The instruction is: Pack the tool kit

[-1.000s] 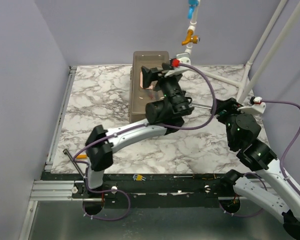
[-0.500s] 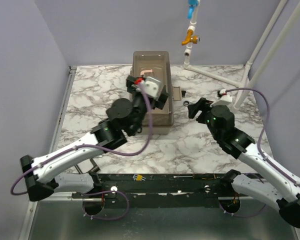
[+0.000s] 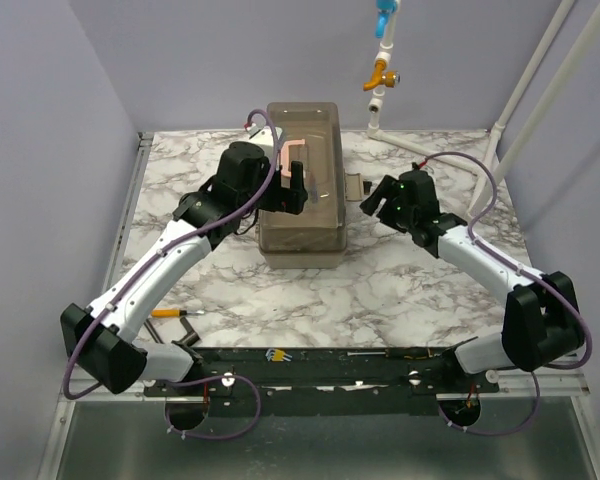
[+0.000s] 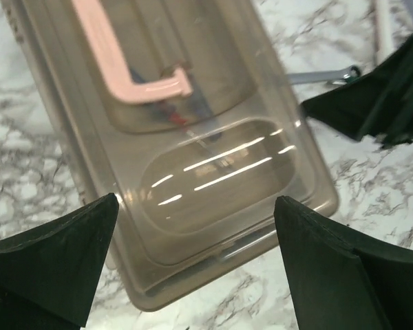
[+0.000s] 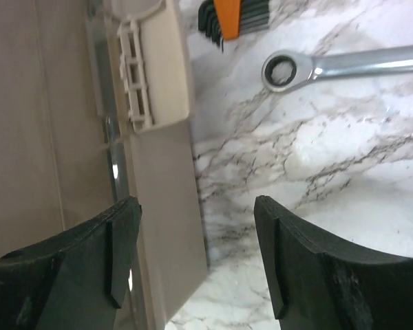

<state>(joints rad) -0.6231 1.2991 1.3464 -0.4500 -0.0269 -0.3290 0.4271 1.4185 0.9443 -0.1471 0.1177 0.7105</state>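
The left gripper (image 3: pixel 292 188) has swung over the lid of the translucent grey-brown plastic toolbox (image 3: pixel 315 218) standing on the marble table (image 3: pixel 400 290), jaws apart beside its pink handle (image 4: pixel 124 65), while the right gripper (image 3: pixel 376 200), likewise spread, has neared its right-side beige latch (image 5: pixel 155 69).

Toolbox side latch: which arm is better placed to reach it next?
Right. The right gripper, jaws open, sits beside the latch on the toolbox; the left gripper hovers above the lid.
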